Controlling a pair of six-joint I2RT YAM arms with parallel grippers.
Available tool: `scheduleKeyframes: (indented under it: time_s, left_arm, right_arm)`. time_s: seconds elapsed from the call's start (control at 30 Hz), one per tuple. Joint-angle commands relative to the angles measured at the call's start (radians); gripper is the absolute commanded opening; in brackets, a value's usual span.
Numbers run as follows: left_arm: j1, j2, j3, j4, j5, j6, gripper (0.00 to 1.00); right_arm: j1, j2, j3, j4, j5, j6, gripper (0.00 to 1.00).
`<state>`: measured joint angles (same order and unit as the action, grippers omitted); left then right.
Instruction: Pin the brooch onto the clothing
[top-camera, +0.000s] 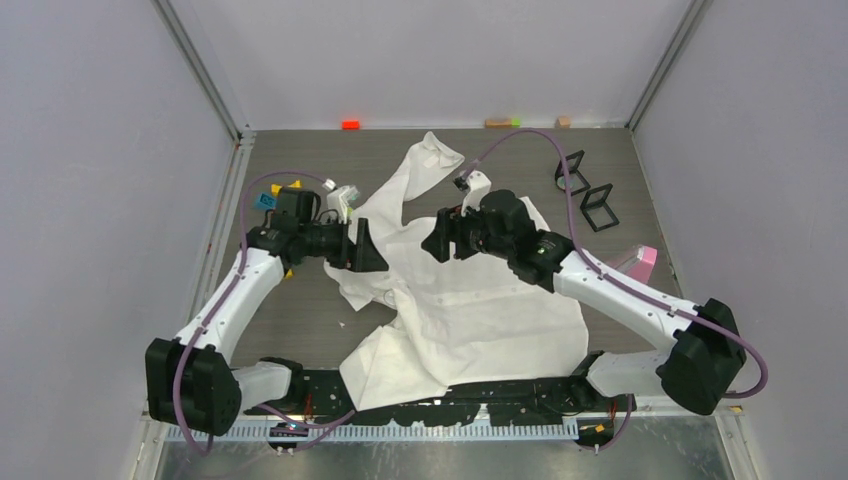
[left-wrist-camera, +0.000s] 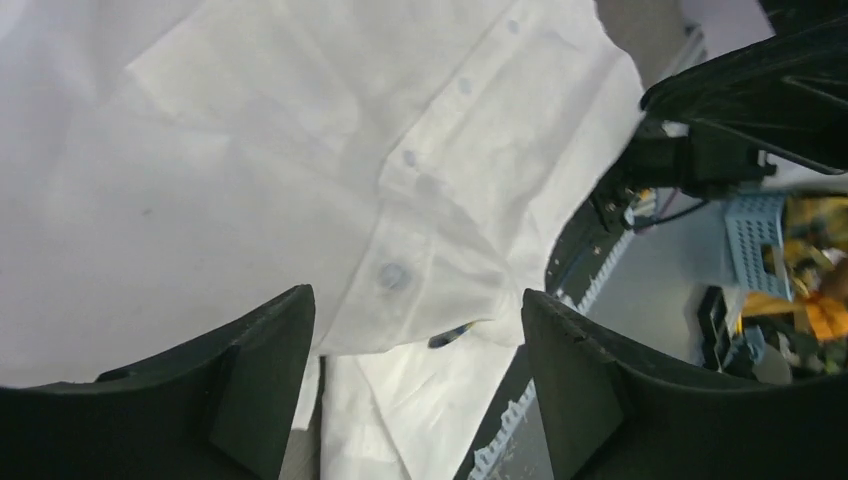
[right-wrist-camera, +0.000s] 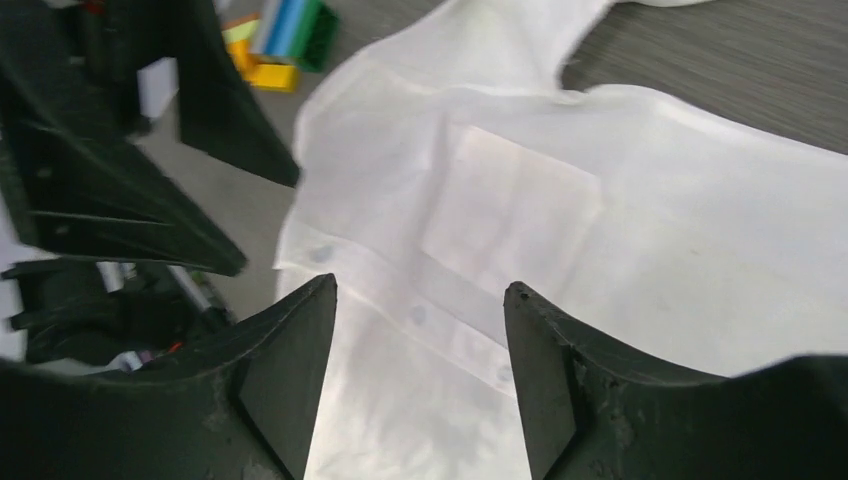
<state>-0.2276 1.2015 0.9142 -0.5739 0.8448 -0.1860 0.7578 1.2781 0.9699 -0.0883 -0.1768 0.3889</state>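
Across the middle of the tabletop (top-camera: 300, 160), reaching its near edge, the white shirt (top-camera: 470, 310) lies rumpled, front up. The left hand (left-wrist-camera: 415, 300) and right hand (right-wrist-camera: 420, 285) hover over it, fingers apart and empty. Thin and limp, the fabric would likely bunch and slide. The doubled button placket (left-wrist-camera: 400, 260) or chest pocket (right-wrist-camera: 510, 205) hem looks firmest to pinch.

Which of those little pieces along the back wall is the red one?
The leftmost piece, lying by itself, is bright orange-red. The middle piece and the right piece are tan; a green bit adjoins the middle one.
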Motion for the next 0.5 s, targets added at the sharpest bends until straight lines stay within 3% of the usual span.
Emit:
scheduleKeyframes:
  time_s: [0.0,0.23,0.47]
  left_arm:
    - [0.041,-0.089,0.034,-0.035,-0.283,0.017,0.82]
    - [0.057,-0.108,0.138,-0.040,-0.414,-0.009,0.90]
    - [0.071,-0.057,0.169,-0.024,-0.512,0.005,0.90]
  right_arm:
    - [-0.017,-0.063,0.067,-0.176,0.326,-0.054,0.70]
    - [-0.256,-0.009,0.123,-0.373,0.462,-0.093,0.75]
    - [-0.480,0.246,0.239,-0.381,0.520,-0.236,0.74]
